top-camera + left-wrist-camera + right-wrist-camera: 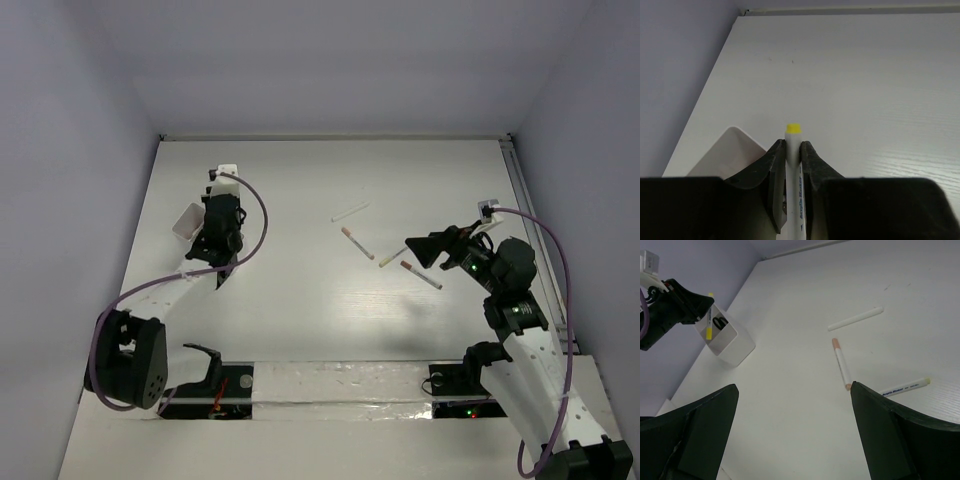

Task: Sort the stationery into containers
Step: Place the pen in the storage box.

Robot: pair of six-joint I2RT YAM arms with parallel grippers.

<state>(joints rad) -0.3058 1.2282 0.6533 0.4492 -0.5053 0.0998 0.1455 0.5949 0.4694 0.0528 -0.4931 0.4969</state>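
Observation:
My left gripper (205,240) (793,146) is shut on a white pen with a yellow end (793,129). It holds the pen at the white square box (187,220) (732,155) near the table's left edge. In the right wrist view the pen (708,322) hangs at the box's (735,346) opening, and black-handled scissors (720,322) stand inside. My right gripper (412,250) (794,385) is open and empty above the table. Near it lie an all-white pen (350,212) (856,319), a pink-ended pen (357,243) (841,364), a yellow-ended pen (392,257) (905,387) and a red-ended pen (421,275). No eraser blocks show.
Grey walls close the table at the left, back and right. A metal rail (530,215) runs along the right edge. A taped strip (340,385) lies between the arm bases at the near edge.

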